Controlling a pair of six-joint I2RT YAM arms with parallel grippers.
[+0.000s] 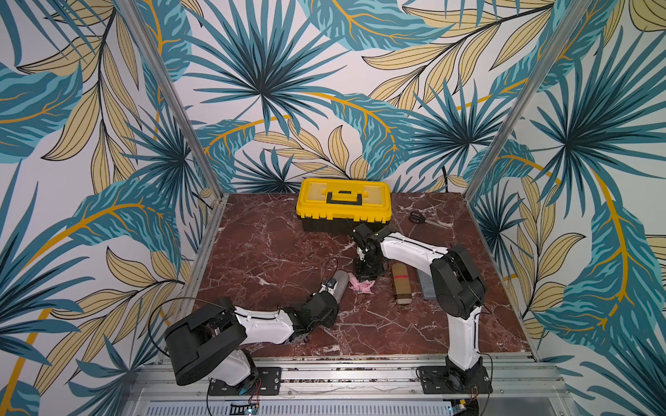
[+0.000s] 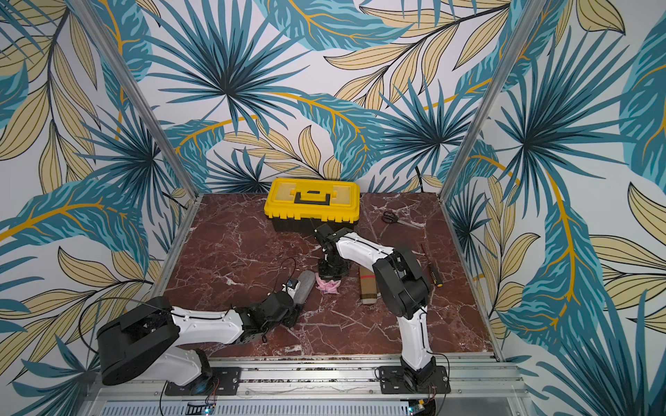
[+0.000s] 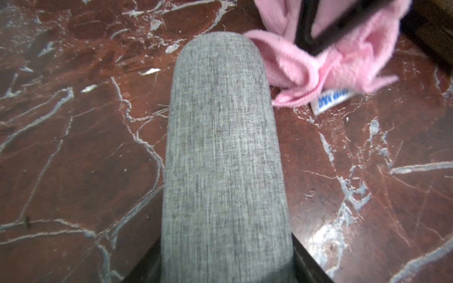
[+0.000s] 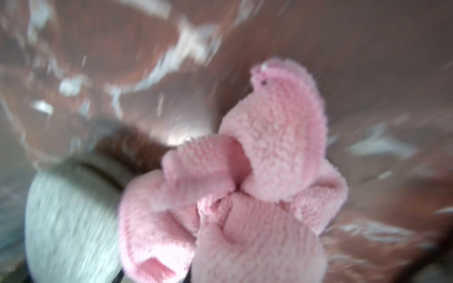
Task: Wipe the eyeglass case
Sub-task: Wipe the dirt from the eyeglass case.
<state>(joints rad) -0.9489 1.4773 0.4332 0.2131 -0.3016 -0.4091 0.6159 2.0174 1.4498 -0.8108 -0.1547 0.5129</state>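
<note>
The grey fabric eyeglass case sticks out from my left gripper, which is shut on its near end; the dark fingers flank it. A crumpled pink cloth rests on the marble just right of the case's far end, touching its rounded tip. My right gripper points straight down and is shut on the cloth's top. The cloth hides its fingertips in the right wrist view.
A yellow toolbox stands at the back, with scissors to its right. A brown case with a red stripe and a grey slab lie right of the cloth. A screwdriver lies beyond the right arm.
</note>
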